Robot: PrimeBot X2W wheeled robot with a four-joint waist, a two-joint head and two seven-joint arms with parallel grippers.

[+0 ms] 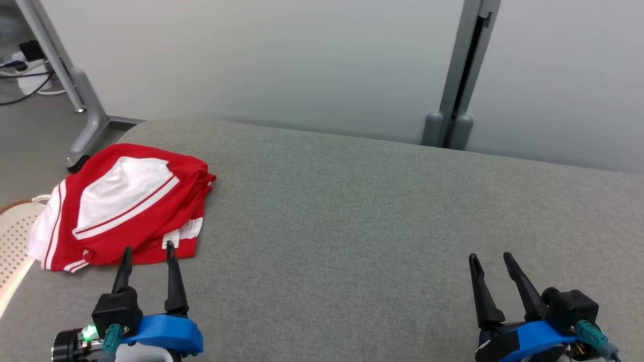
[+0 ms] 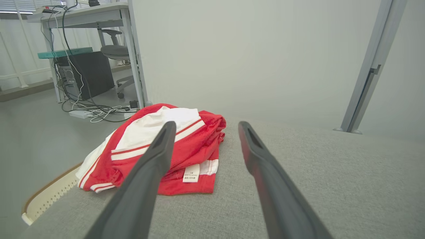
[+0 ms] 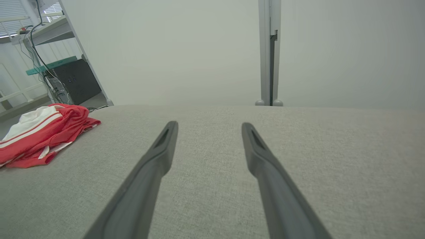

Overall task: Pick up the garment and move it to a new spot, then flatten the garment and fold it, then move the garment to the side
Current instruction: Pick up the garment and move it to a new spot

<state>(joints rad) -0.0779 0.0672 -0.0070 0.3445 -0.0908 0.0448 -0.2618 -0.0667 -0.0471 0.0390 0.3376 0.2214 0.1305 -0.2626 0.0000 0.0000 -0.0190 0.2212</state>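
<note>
The red-and-white garment (image 1: 126,211) lay loosely folded at the left end of the grey cushion (image 1: 377,211), left of centre in the head view. At lower left the left pincer (image 1: 148,246) stood spread, tips at the garment's near edge; whether they touched it I could not tell. At lower right the right pincer (image 1: 489,255), also spread, was over bare cushion, well apart from the garment.

1. The right gripper (image 3: 209,127) rises from the bottom middle of the frame. Its two dark fingers stand wide apart and hold nothing.
2. Under them lies a grey fabric surface (image 3: 315,159).
3. A red and white garment (image 3: 43,132) lies crumpled at the left edge, on this surface, well apart from the fingers.
4. A grey post (image 3: 269,49) stands at the top centre, against a pale wall (image 3: 172,49).
5. A black computer case (image 3: 78,81) stands under a desk (image 3: 49,31) in the upper left.
</note>
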